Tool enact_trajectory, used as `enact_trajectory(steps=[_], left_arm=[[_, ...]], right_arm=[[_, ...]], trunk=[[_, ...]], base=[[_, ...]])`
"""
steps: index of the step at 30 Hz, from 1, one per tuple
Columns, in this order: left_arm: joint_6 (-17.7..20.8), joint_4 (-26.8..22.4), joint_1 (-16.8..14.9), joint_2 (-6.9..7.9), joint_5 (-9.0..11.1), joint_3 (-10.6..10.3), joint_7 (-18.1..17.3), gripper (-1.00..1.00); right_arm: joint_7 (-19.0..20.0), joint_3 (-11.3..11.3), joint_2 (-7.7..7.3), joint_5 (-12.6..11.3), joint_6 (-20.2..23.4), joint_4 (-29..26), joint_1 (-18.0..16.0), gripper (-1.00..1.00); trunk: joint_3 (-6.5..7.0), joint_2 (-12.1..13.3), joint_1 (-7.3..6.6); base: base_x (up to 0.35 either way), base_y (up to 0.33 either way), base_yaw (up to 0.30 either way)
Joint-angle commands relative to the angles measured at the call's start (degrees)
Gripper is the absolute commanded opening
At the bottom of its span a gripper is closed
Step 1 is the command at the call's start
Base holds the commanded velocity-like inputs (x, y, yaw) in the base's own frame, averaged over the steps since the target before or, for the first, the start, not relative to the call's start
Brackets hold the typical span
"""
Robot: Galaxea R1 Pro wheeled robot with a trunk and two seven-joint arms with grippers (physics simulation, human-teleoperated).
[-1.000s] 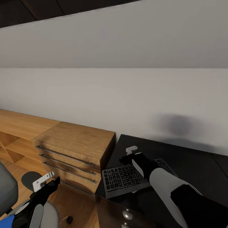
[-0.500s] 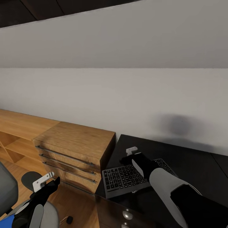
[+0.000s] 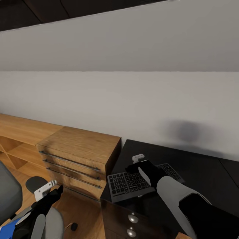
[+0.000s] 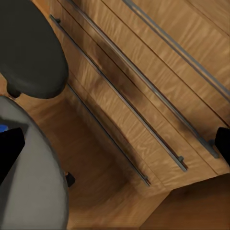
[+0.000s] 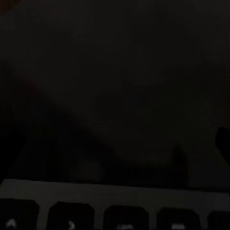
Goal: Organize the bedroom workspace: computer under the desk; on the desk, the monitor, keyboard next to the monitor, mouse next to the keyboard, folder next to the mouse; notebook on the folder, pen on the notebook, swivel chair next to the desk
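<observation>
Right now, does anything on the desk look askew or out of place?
Yes: the keyboard lies skewed across the desk, its near corner jutting past the front edge above the drawers. The right hand sits at its far edge.

Right claw reaches forward (low), left claw hangs spread.

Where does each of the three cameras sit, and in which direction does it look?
Head view: on the robot's head, looking forward and down at the desk, keyboard and wooden chest; both arms show, with the left gripper and right gripper.
Left wrist view: near that gripper, looking at the chest's drawers and the swivel chair.
Right wrist view: close above the keyboard's keys; mostly dark.
Shared: chest and chair in the head and left wrist views.
</observation>
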Motion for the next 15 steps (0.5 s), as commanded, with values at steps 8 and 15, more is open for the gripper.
enact_trajectory(steps=[8,15], left_arm=[[0.25,-0.08,-0.04,-0.03,0.61,0.04,0.37,1.0],[0.25,-0.08,-0.05,-0.03,0.61,0.04,0.37,1.0]], right_arm=[[-0.08,0.48,-0.05,-0.58,0.26,-0.07,-0.05,1.0],[-0.12,0.46,-0.05,-0.58,0.26,-0.07,-0.05,1.0]], trunk=[[-0.06,-0.04,0.0],[-0.06,-0.04,0.0]], base=[[-0.076,0.0,0.0],[-0.143,0.0,0.0]])
